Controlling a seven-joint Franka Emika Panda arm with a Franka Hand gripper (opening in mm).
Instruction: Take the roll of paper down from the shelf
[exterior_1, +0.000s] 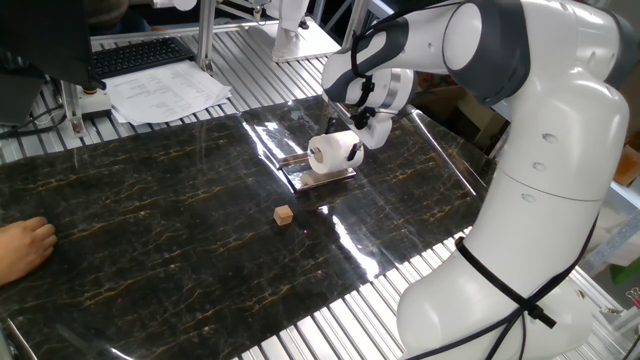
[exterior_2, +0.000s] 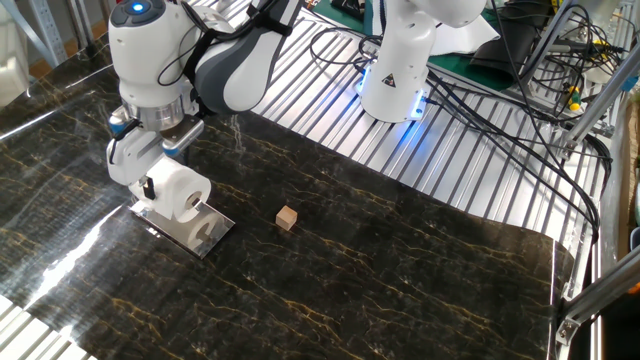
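The white roll of paper (exterior_1: 331, 153) lies on its side on the shiny metal shelf (exterior_1: 322, 178), hollow core facing the table's middle. It also shows in the other fixed view (exterior_2: 183, 192) on the shelf (exterior_2: 190, 230). My gripper (exterior_1: 357, 132) comes down on the roll's far end. Its fingers (exterior_2: 147, 184) press against that end and are still wide open. The far finger is hidden behind the roll. The roll still rests on the shelf.
A small tan wooden cube (exterior_1: 285, 214) lies on the dark marble table in front of the shelf, also seen in the other fixed view (exterior_2: 287, 218). A person's hand (exterior_1: 22, 246) rests at the table's left edge. Printed paper sheets (exterior_1: 165, 93) and a keyboard lie behind.
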